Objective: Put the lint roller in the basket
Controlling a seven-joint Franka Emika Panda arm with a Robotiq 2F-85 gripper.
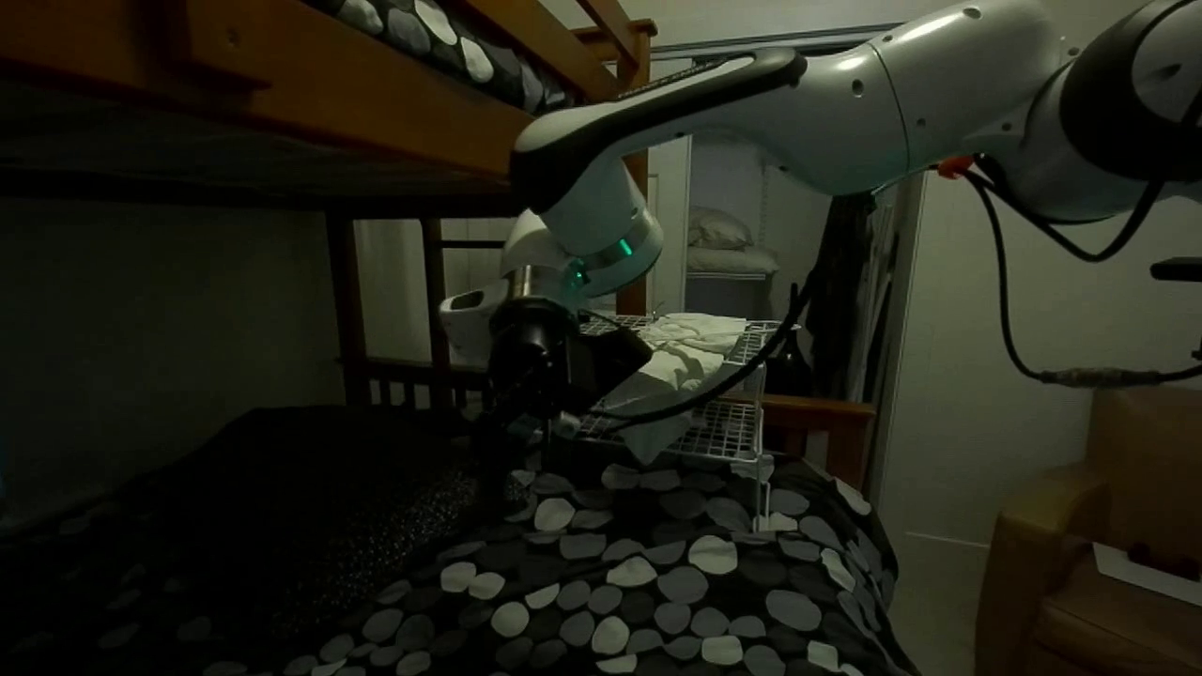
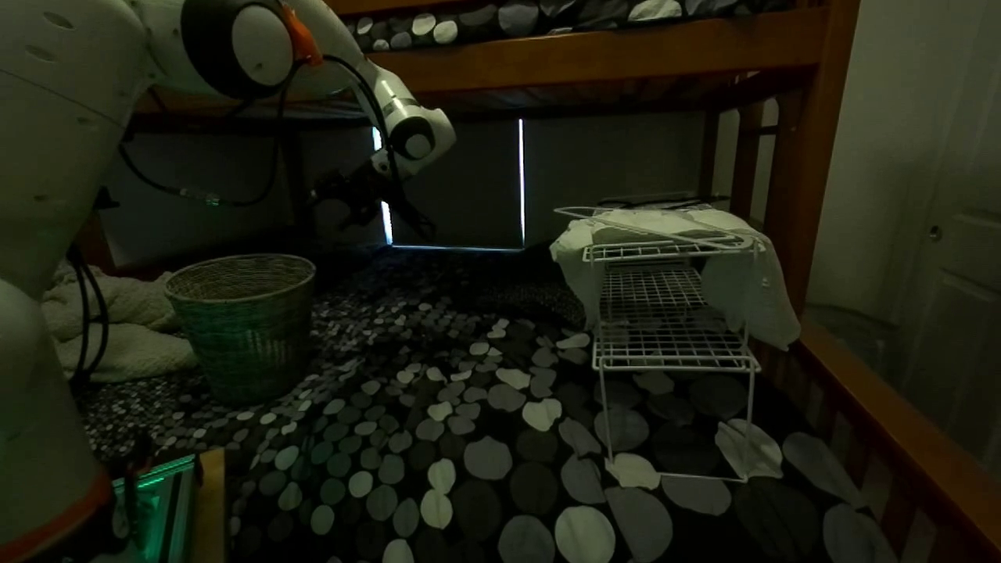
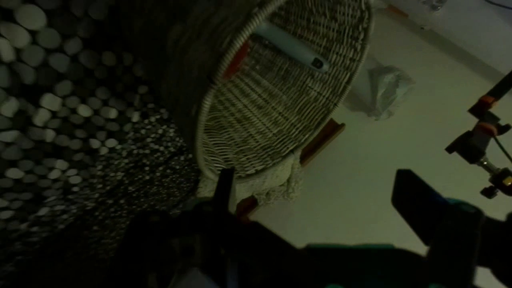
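Note:
The basket (image 2: 254, 344) is a round woven wicker one, standing on the bed in an exterior view. In the wrist view its open mouth (image 3: 260, 120) faces me. A pale handle with a dark hole at its end, apparently the lint roller (image 3: 296, 48), lies inside against the wall; its other end is hidden by the rim. My gripper (image 3: 316, 180) is open, with nothing between its fingers. It is up above the bed, apart from the basket; it also shows dark in both exterior views (image 1: 526, 404) (image 2: 367, 205).
A white wire rack (image 2: 665, 320) draped with white cloth (image 1: 690, 352) stands on the spotted bedding (image 2: 469, 438). The upper bunk's wooden rail (image 2: 594, 62) is overhead near the arm. A red item (image 3: 237, 60) is inside the basket. A cream blanket (image 2: 125, 336) lies beside it.

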